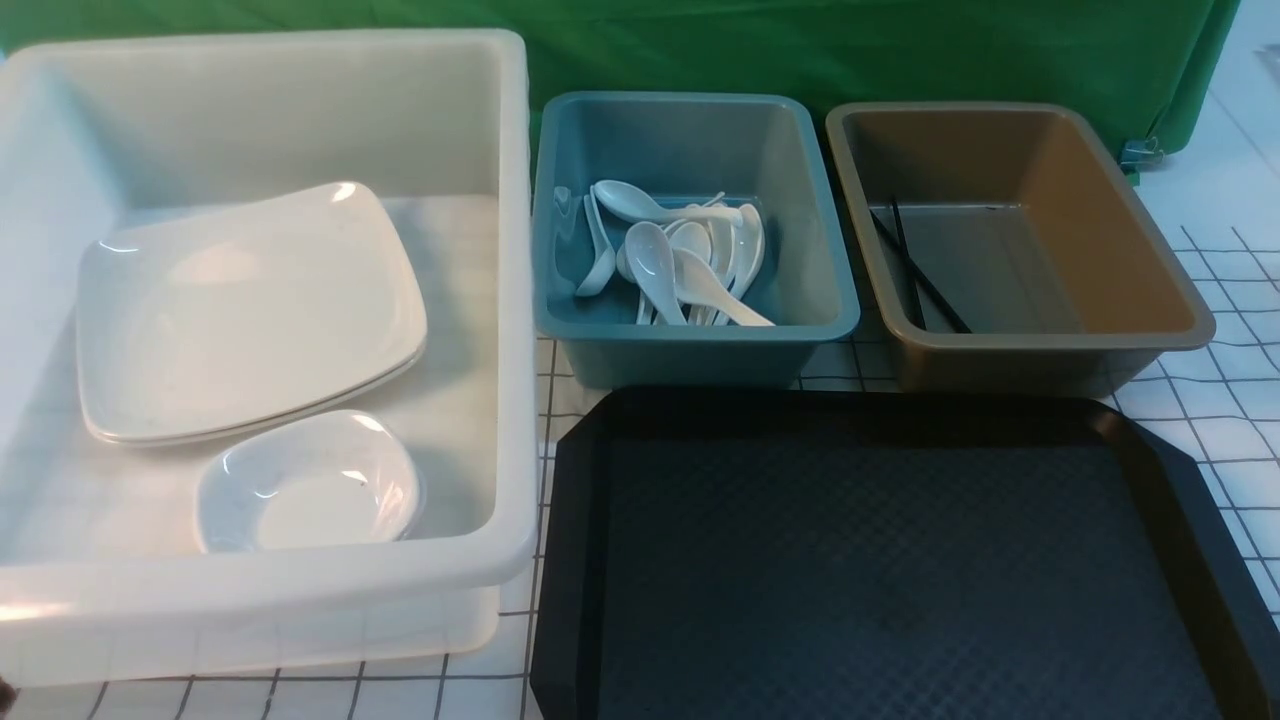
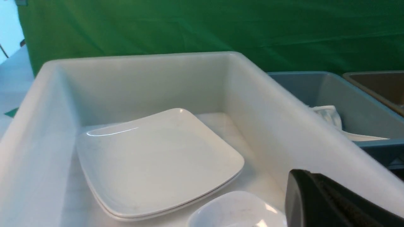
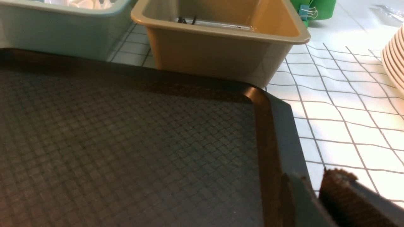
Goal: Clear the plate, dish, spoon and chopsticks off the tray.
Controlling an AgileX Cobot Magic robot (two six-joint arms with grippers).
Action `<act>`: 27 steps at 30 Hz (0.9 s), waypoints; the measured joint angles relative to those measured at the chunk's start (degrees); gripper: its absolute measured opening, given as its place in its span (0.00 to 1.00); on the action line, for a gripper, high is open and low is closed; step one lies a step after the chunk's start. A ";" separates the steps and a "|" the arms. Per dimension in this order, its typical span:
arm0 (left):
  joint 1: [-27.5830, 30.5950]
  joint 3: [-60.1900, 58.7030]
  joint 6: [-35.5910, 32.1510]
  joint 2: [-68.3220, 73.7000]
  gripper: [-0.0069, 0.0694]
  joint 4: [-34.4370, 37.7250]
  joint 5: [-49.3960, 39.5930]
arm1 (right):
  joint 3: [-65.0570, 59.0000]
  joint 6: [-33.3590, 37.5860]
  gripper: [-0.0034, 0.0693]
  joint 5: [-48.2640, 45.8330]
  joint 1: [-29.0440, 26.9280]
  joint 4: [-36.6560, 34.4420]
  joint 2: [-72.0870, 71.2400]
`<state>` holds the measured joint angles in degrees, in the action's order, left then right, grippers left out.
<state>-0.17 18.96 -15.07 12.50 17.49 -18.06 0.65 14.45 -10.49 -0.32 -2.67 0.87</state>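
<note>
Counting what sits in front of me: three bins and one tray (image 1: 900, 560). My white bin (image 1: 505, 300) holds two stacked plates (image 1: 240, 310), glossy white rounded squares, and one small white dish (image 1: 310, 485) with a dark speck, just in front of them. My blue bin (image 1: 690, 345) holds a heap of glossy white spoons (image 1: 690, 265); I cannot count them exactly. My brown bin (image 1: 1140, 260) holds two thin black chopsticks (image 1: 915, 270). The black diamond-textured tray carries nothing. My left gripper (image 2: 334, 201) is closed and empty beside the white bin; my right gripper (image 3: 315, 195), at the tray's corner, stands slightly parted, empty.
</note>
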 joint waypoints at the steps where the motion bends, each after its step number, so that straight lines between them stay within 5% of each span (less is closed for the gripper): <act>1: 0.00 -2.11 1.53 -0.80 0.09 -1.72 1.31 | 0.00 0.00 0.30 0.00 0.00 0.00 0.00; 8: -1.44 -15.53 15.87 -10.02 0.09 -14.53 4.20 | 0.00 0.00 0.32 0.00 0.00 0.00 0.00; 27: -2.79 -19.26 17.47 -12.52 0.10 -15.63 5.24 | 0.00 0.00 0.33 0.00 0.00 0.00 0.00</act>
<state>-2.96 -0.31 2.40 -0.02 1.86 -12.82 0.65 14.45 -10.49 -0.32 -2.67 0.87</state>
